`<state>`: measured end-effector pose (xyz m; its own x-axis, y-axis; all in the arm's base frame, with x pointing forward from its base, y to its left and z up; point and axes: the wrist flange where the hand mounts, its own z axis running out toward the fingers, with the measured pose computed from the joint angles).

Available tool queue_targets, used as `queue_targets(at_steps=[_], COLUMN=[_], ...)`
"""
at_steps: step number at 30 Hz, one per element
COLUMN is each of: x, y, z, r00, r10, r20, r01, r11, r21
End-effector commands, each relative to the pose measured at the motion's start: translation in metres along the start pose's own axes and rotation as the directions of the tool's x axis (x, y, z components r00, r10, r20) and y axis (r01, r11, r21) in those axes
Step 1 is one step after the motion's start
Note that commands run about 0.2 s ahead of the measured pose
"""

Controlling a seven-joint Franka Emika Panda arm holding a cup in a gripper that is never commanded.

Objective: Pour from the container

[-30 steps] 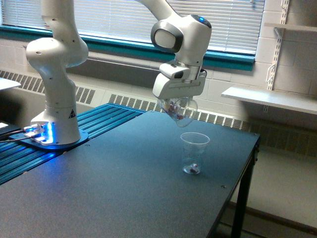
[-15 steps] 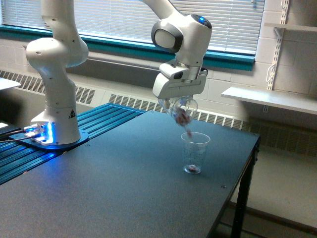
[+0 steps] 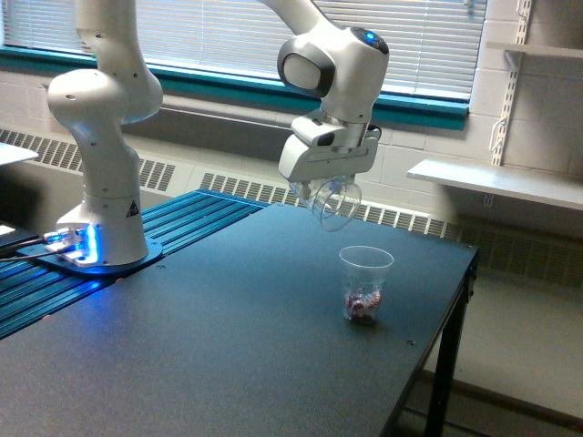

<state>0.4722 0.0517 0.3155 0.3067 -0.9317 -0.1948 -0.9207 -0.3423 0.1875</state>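
Overhead, the white robot arm (image 3: 332, 64) is reaching in from the upper left of the exterior view, and its white gripper (image 3: 321, 189) is hanging above the far part of the dark grey table (image 3: 228, 346); the fingers are clasping the small clear plastic cup with the wide round rim (image 3: 335, 201), closed narrowly against it, though the fingertips themselves are largely hidden behind the cup's transparent wall; the cup is sitting directly under the hand, tipped steeply over so that its rim is facing down and toward the exterior view's right, and it is looking empty as far as the transparent plastic allows one to judge; below it and slightly nearer and to the right, well apart from the hand, a second tapered clear cup (image 3: 364, 282) is standing upright on the table; small reddish and pale pieces (image 3: 363, 303) are lying in its bottom, too small to identify; the held cup is not touching the standing one; on the left, the arm's white base (image 3: 102, 182) is standing on a blue ribbed platform (image 3: 137, 264), with a blue light glowing at its foot; behind, window blinds (image 3: 228, 36) and a white shelf (image 3: 496, 182) are filling the far wall.
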Motion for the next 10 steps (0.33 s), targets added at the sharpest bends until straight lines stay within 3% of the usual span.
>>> queue_targets(at_steps=[1, 10], x=[-0.0044, -0.0117], y=[0.0010, 0.0058], z=[-0.0042, -0.0105], r00=[1.000, 0.999], r10=[0.001, -0.017], r20=[-0.028, -0.028], r01=[-0.001, 0.017], r11=[1.000, 1.000], r21=[-0.003, 0.010])
